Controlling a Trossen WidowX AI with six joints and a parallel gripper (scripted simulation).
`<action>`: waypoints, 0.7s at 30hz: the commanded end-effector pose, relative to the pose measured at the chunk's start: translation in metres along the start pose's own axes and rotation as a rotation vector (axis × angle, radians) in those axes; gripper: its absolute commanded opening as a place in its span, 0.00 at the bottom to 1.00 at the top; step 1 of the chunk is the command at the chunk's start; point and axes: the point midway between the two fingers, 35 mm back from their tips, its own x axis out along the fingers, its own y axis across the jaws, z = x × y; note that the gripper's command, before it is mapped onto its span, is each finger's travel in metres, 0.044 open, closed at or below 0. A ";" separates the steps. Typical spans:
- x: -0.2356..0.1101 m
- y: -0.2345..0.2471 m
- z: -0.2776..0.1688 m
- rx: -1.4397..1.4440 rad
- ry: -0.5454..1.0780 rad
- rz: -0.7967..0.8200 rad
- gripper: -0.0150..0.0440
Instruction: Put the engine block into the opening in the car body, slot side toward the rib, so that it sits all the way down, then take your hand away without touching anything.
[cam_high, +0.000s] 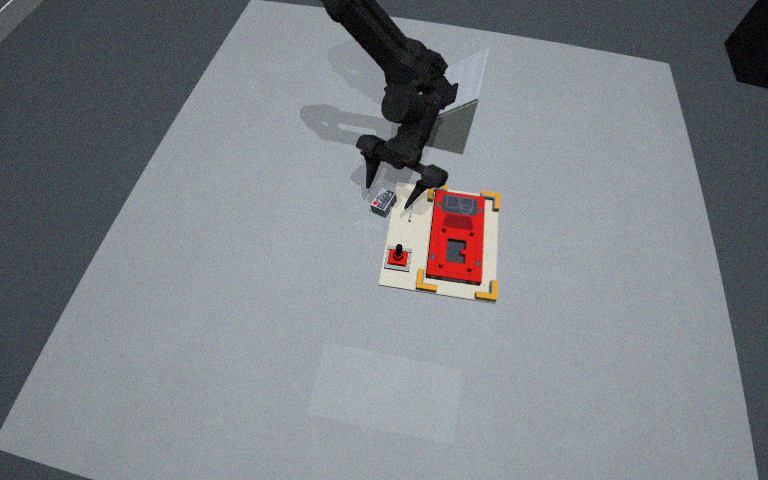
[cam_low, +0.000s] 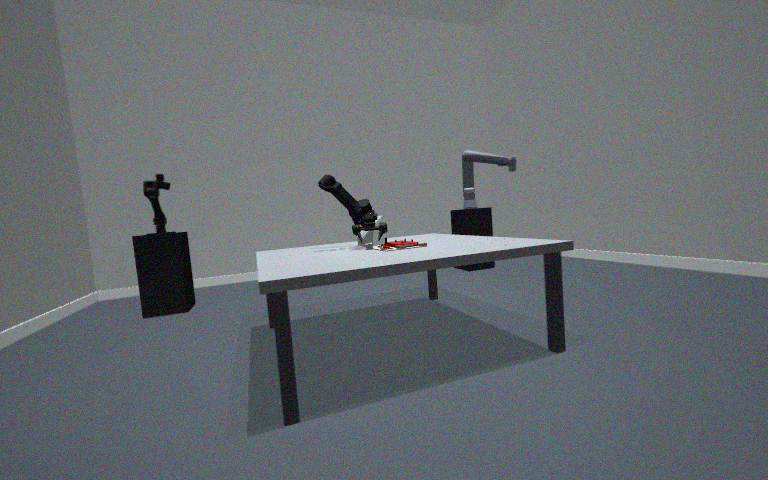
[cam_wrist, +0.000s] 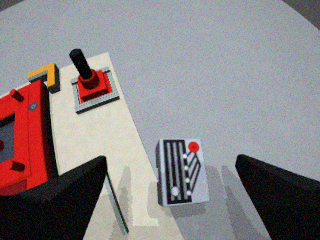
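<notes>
The engine block (cam_high: 383, 202) (cam_wrist: 180, 172), a small grey box with ribbed top and a red dot, lies on the table just off the left edge of the cream base board (cam_high: 408, 233) (cam_wrist: 114, 127). My gripper (cam_high: 389, 194) (cam_wrist: 174, 163) (cam_low: 370, 233) is open wide and empty. It hovers over the block with one finger on each side, not touching it. The red car body (cam_high: 438, 249) (cam_wrist: 27, 140) (cam_low: 403, 243) lies on the board to the right. Its grey opening (cam_high: 454, 251) has nothing in it.
A black peg on a red square mount (cam_high: 398, 255) (cam_wrist: 90, 80) stands on the board's left part. Yellow corner brackets (cam_high: 491, 198) frame the car body. A tilted grey panel (cam_high: 467, 79) stands behind the arm. Two other arms on black pedestals (cam_low: 163, 271) (cam_low: 471, 220) stand off the table.
</notes>
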 end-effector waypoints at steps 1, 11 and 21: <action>0.007 0.010 0.006 0.001 0.038 0.025 1.00; 0.022 0.032 0.020 -0.015 0.310 0.080 1.00; 0.003 0.009 0.032 -0.035 0.635 0.043 1.00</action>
